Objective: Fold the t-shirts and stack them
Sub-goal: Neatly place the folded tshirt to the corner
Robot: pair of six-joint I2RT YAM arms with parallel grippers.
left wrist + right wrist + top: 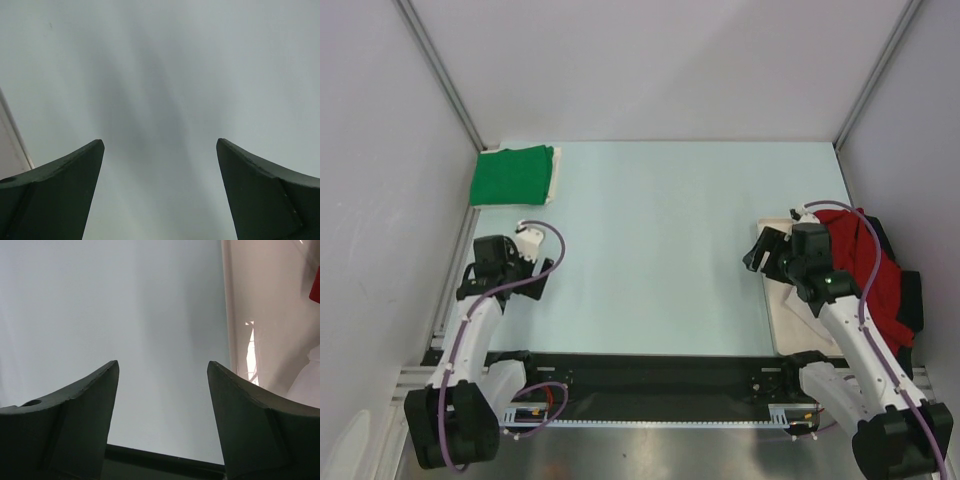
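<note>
Both grippers empty over the table; t-shirts in two groups, far left and right.

Your left gripper [160,142] stands with jaws spread wide over the bare table [660,230], nothing between them. Your right gripper [162,365] is likewise spread and empty, just beside the left edge of the white tray [265,305]. The green t-shirt [510,175] lies folded in the far left corner, with the cream-white t-shirt [552,178] showing only as an edge along its right side. The red t-shirt [885,285] lies crumpled on the tray at the right, and the dark t-shirt [912,298] touches its outer side.
</note>
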